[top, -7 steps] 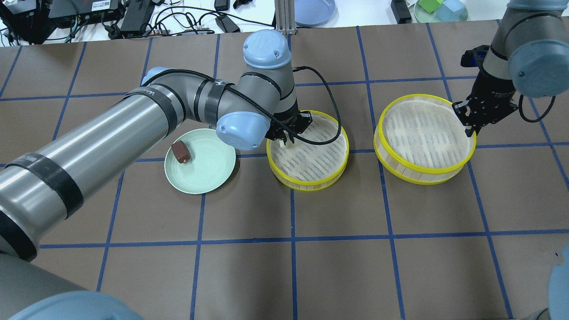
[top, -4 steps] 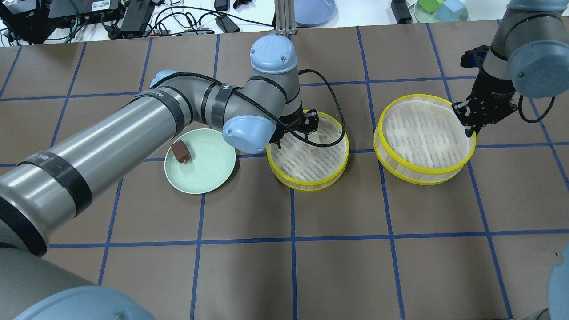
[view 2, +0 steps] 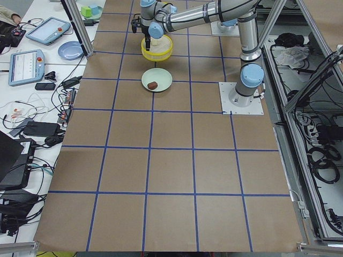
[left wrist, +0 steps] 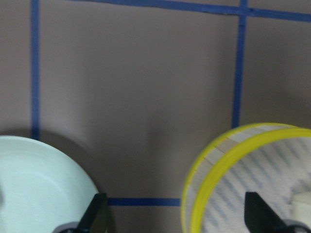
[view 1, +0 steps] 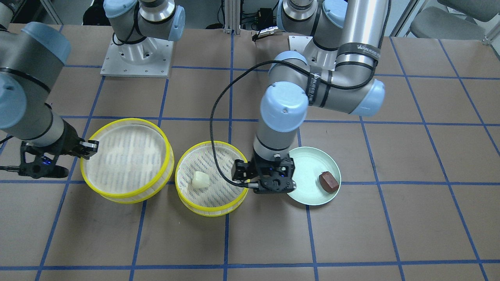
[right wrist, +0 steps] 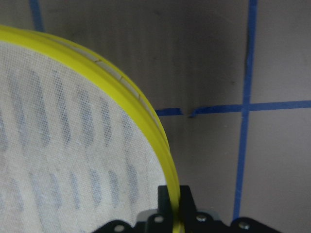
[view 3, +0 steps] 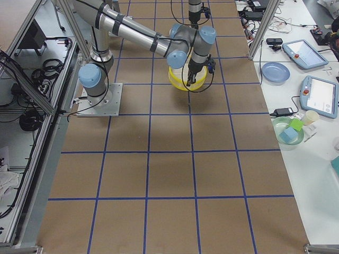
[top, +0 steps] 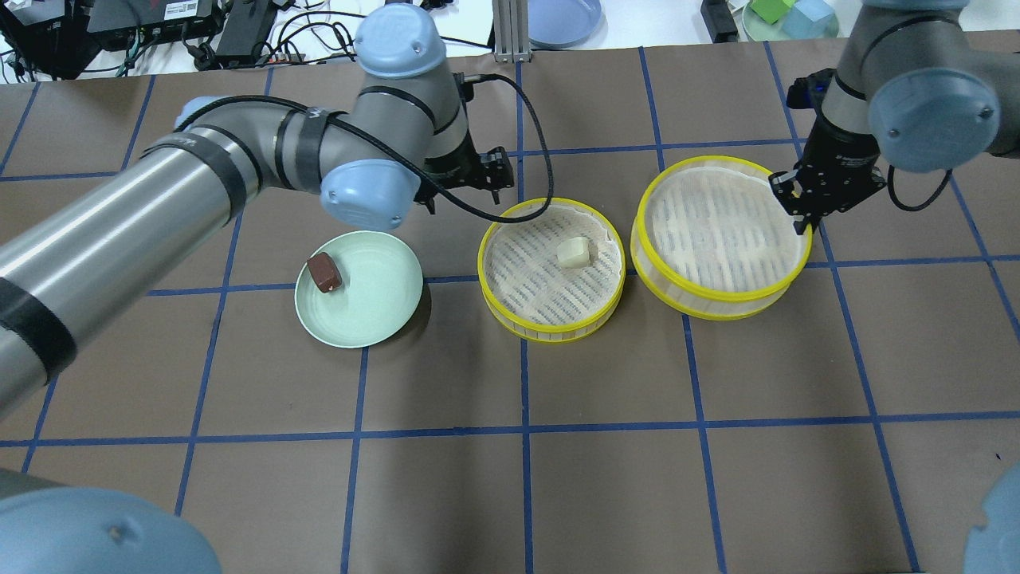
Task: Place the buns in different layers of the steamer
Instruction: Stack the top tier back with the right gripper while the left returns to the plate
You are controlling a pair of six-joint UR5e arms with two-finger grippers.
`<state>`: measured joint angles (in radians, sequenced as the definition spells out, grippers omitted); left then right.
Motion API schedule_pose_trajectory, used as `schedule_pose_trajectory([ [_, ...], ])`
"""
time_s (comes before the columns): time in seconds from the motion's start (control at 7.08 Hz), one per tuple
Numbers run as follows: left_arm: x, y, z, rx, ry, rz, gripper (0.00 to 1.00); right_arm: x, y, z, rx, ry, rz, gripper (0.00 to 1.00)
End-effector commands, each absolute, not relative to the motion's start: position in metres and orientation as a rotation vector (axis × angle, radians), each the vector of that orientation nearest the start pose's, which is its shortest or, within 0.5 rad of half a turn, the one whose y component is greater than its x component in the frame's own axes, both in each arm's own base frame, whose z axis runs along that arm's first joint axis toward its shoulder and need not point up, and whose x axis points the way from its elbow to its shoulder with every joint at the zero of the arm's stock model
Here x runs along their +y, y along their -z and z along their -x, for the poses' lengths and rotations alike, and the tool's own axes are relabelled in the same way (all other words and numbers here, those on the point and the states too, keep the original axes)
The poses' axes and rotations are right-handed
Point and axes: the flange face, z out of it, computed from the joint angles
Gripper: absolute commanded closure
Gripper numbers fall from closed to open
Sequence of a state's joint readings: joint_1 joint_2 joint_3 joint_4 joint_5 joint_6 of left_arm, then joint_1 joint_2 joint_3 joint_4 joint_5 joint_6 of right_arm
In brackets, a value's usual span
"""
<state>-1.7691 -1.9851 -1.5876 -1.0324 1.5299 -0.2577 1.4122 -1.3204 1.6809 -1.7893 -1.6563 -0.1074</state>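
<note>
The pale cream bun [top: 573,253] lies in the middle steamer tray [top: 550,335], also seen from the front [view 1: 200,180]. The dark reddish-brown bun [top: 324,272] sits on the pale green dish [top: 382,319]. My left gripper [top: 464,191] is open and empty, over the gap between dish and middle tray; in the left wrist view its gripper [left wrist: 177,218] has the fingers wide apart. My right gripper [top: 801,219] is shut on the yellow rim of the second steamer tray [top: 717,299], close beside the middle tray; the rim [right wrist: 146,116] runs between its jaws.
Blue tape lines grid the brown table. Cables, tablets and a blue plate [top: 562,20] lie past the far edge. The left arm's black cable [top: 542,159] loops over the middle tray's far rim.
My left gripper has let go of the cream bun in the middle tray and moved back off it toward the dish. My right gripper has carried the second tray left, toward the middle tray.
</note>
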Motion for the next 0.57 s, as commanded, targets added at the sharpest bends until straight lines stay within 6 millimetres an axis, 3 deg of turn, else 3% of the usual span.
schedule_pose_trajectory([
  [0.0,-0.619,-0.296,0.15,3.147,0.116,0.024,0.0,-0.568,-0.324,-0.142,3.212,-0.199,-0.189,1.0],
  [0.14,-0.608,-0.263,0.104,3.145,-0.015,0.043,0.0,-0.567,-0.319,-0.182,3.22,-0.167,-0.162,1.0],
  [0.28,-0.6,-0.242,0.063,3.155,-0.087,0.006,0.0,-0.566,-0.307,-0.215,3.218,-0.132,-0.192,1.0],
  [0.42,-0.596,-0.226,0.043,3.164,-0.143,-0.04,0.0,-0.561,-0.297,-0.238,3.215,-0.144,-0.156,1.0],
])
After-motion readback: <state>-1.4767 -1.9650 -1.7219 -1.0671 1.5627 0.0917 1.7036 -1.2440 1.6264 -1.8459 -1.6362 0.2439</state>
